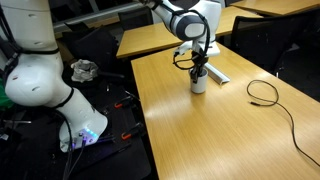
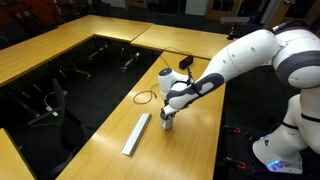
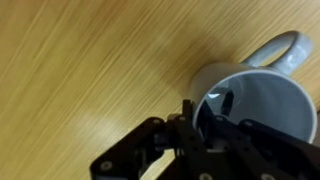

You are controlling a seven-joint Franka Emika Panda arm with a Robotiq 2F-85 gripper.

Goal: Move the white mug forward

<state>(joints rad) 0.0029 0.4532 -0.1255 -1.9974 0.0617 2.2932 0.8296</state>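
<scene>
- White mug (image 1: 199,83) upright on the desk (image 1: 200,135), just beside one end of the long pale bar (image 1: 218,73); same placing beside the bar in both exterior views; handle (image 3: 283,48) turned away from the arm's side in the wrist view.
- Arm (image 2: 240,65) bent down over that same end of the bar; fingers (image 3: 228,100) astride the mug's near wall in the wrist view, one dipped inside the pale hollow, the other outside the rim.
- Pinched on the wall.
- Done, by the look of it: the reach, the lining-up, the lowering over the rim.
- Not yet done, as judged: the move itself; mug seemingly flat on the wood, still close by the bar, no lift apparent.
- Left to do: a slide or short carry forward, away from the bar; a level set-down; release.
- Black cable loop (image 1: 262,92) well apart from the bar, on its far side from the mug; probably no hindrance.
</scene>
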